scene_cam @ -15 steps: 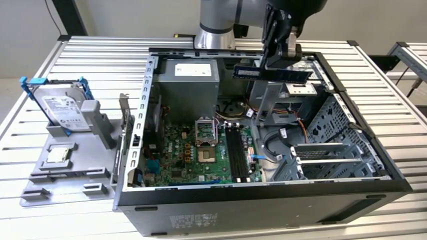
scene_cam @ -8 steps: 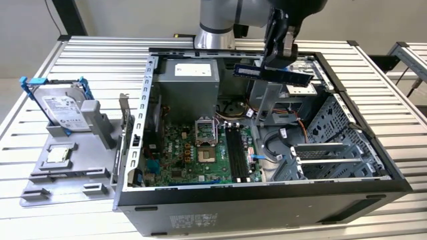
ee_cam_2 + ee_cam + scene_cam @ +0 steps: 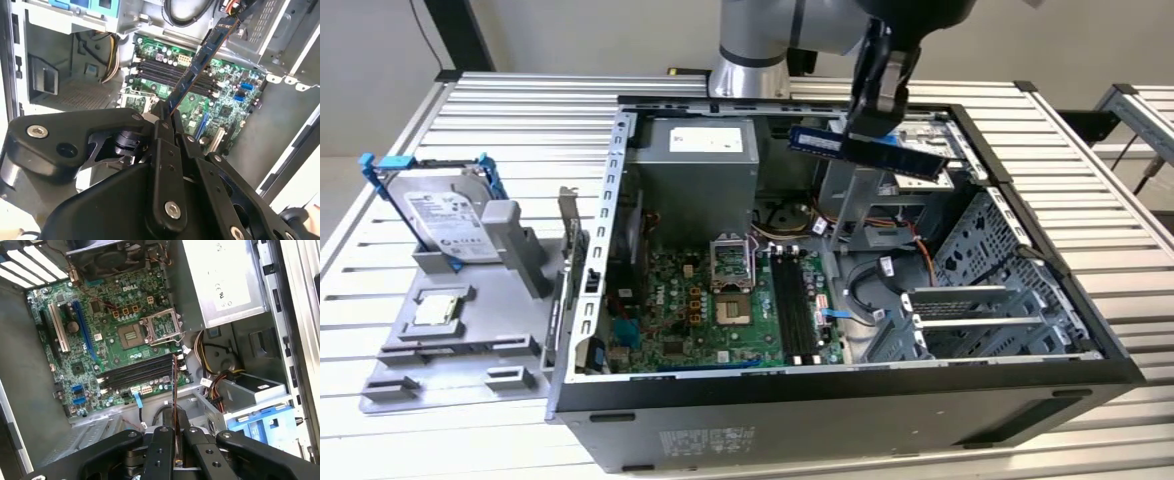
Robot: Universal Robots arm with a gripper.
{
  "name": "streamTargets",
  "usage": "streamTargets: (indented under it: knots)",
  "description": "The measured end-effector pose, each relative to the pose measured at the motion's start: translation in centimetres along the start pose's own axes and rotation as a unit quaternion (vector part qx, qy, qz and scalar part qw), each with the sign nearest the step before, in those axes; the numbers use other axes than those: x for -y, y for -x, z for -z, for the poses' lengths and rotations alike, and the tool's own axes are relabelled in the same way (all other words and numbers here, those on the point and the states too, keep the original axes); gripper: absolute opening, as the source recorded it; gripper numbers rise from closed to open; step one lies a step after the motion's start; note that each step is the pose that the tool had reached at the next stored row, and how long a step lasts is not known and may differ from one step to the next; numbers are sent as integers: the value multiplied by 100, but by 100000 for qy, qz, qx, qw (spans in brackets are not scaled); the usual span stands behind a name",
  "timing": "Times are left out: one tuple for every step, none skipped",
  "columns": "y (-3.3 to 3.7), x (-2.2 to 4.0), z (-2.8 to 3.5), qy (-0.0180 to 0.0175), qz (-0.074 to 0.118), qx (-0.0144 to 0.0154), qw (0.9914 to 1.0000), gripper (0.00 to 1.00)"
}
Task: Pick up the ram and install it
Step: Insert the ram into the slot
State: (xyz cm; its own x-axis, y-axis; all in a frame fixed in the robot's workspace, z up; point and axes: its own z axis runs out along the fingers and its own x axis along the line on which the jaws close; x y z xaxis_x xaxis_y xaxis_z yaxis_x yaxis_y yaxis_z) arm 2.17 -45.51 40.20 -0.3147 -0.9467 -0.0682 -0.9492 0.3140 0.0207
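The gripper (image 3: 870,128) is clamped on the ram (image 3: 914,160), its black fingers pinching one long edge so that the bluish stick juts out past them. In both wrist views the ram (image 3: 200,62) (image 3: 174,385) runs from between the closed fingertips out toward the motherboard (image 3: 100,345). It hangs in the air, well clear of the board, over the metal drive cage (image 3: 881,215) inside the open computer case (image 3: 854,400), about midway between the case's long edges. Below, the dark memory slots (image 3: 790,300) lie just beside the processor socket (image 3: 731,275). The case rests on the slatted tabletop (image 3: 400,130). Towards the tabletop edge at the exterior view's left, a grey holder (image 3: 454,350) carries an upright hard drive (image 3: 447,215) and a small square chip (image 3: 438,310).
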Motion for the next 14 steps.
streamTargets:
  knots:
    - [0,0,0,-38,-581,-37,99998,0]
    - [0,0,0,-79,-1191,-81,99993,0]
    - [0,0,0,-125,-1837,-135,99983,0]
    - [0,0,0,-171,-2488,-195,99969,0]
    - [0,0,0,-217,-3131,-255,99950,0]
    - [0,0,0,-264,-3772,-321,99928,0]
    - [0,0,0,-311,-4403,-375,99902,0]
    - [0,0,0,-348,-5023,-421,99872,0]
    - [0,0,0,-370,-5400,-442,99852,0]
    - [0,0,0,-373,-5429,-442,99851,0]
    - [0,0,0,-375,-5438,-446,99850,0]
    - [0,0,0,-376,-5445,-446,99850,0]
    - [0,0,0,-381,-5511,-441,99846,0]
    - [0,0,0,-412,-5918,-438,99823,0]
